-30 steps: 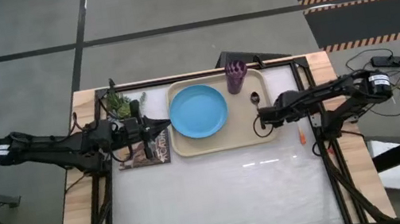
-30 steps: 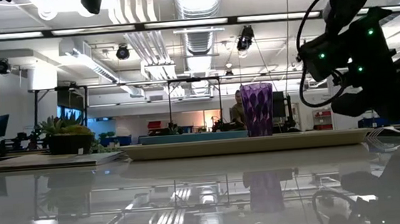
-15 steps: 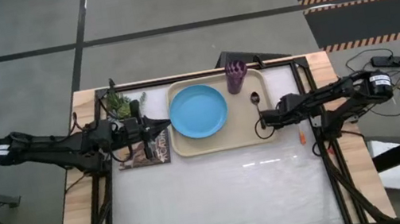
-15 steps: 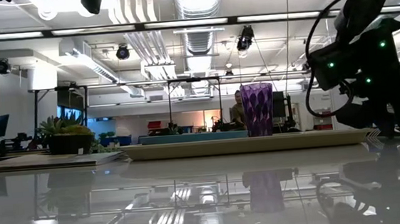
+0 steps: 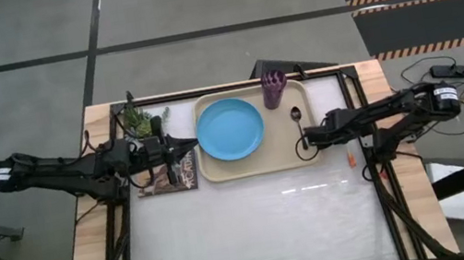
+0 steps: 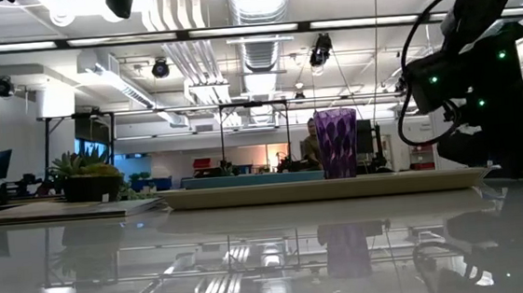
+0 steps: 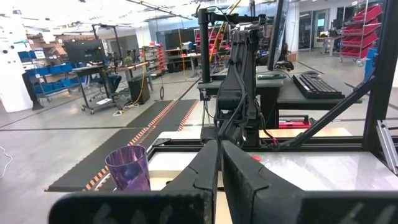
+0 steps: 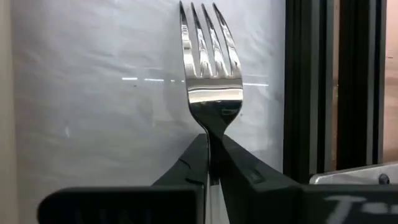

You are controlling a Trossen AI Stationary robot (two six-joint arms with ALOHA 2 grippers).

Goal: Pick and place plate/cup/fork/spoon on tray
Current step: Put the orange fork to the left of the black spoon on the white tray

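Readable text: some is showing on the book cover.
Book cover at the tray's 9 o'clock: carrying pictures, lettering partly readable as "CADIA".
Shop-floor bins and monitors: showing no legible signs.

Bench: glossy white top w/ light wood side edges and black frame rails. Directly on it: large beige rect. tray at far centre; dark picture-covered book just beside tray's left edge; small potted green plant near far-left corner; small orange-red item right of tray, too small to ID.
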